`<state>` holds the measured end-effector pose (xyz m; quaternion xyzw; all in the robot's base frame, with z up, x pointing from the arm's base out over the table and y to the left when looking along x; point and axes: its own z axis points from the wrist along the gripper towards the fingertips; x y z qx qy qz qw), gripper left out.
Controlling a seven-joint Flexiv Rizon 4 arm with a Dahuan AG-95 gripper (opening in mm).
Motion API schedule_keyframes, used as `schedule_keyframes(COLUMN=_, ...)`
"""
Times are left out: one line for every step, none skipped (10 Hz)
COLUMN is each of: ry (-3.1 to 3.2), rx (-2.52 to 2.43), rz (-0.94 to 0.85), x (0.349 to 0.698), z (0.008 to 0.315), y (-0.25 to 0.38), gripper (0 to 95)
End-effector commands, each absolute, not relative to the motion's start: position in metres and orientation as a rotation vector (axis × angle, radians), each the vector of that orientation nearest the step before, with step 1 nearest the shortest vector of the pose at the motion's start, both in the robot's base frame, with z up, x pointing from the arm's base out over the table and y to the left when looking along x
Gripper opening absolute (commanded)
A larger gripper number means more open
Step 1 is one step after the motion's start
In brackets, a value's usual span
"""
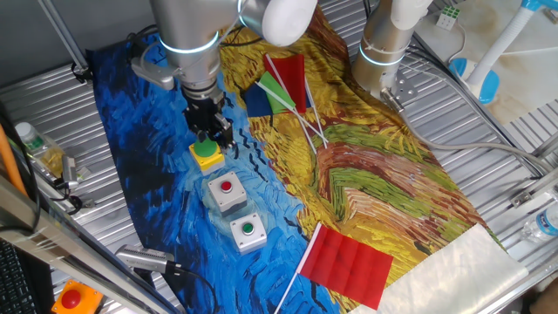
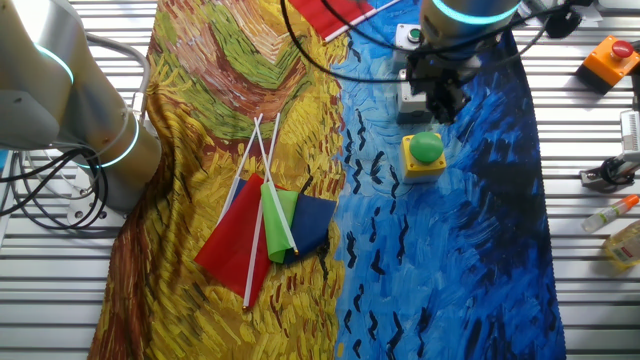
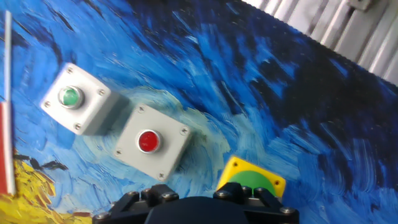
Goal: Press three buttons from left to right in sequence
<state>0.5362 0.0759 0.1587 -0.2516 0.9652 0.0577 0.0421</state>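
On the counter's painted cloth [image 1: 384, 174] sit three buttons; the yellow one [image 1: 207, 154] lies directly under the jaws, whose opening I cannot tell.

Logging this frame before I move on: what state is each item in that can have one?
Yellow box with green dome button: upright on the cloth, end effector just above it; contact unclear.
Grey box with red button: upright, untouched.
Grey box with green button: upright, untouched.
Flags: lying flat.
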Motion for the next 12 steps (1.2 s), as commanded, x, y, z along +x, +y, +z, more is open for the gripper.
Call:
schedule_keyframes(ry=2.949, rx=-0.739, rz=0.173, x=0.533, z=0.154, y=0.088, gripper=57.0)
schedule_keyframes(ry=2.946, rx=-0.716, rz=0.171, x=0.529, z=0.151, y=0.098, gripper=57.0)
schedule_keyframes(ry=2.95, rx=-0.696, rz=0.169, x=0.527, z=0.151, y=0.105, gripper=57.0)
schedule_keyframes(ry=2.959, rx=-0.667, rz=0.159, x=0.525, z=0.152, y=0.119, gripper=57.0)
schedule_keyframes(ry=2.964, rx=-0.649, rz=0.154, x=0.525, z=0.152, y=0.125, gripper=57.0)
schedule_keyframes(ry=2.97, rx=-0.623, rz=0.152, x=0.524, z=0.152, y=0.136, gripper=57.0)
schedule_keyframes(ry=2.972, rx=-0.611, rz=0.151, x=0.524, z=0.151, y=0.141, gripper=57.0)
schedule_keyframes(ry=2.976, rx=-0.585, rz=0.149, x=0.524, z=0.151, y=0.151, gripper=57.0)
schedule_keyframes(ry=2.977, rx=-0.568, rz=0.14, x=0.524, z=0.151, y=0.156, gripper=57.0)
schedule_keyframes(ry=2.986, rx=-0.547, rz=0.114, x=0.523, z=0.153, y=0.162, gripper=57.0)
schedule_keyframes(ry=2.992, rx=-0.536, rz=0.094, x=0.522, z=0.155, y=0.166, gripper=57.0)
schedule_keyframes(ry=2.994, rx=-0.534, rz=0.089, x=0.519, z=0.157, y=0.167, gripper=57.0)
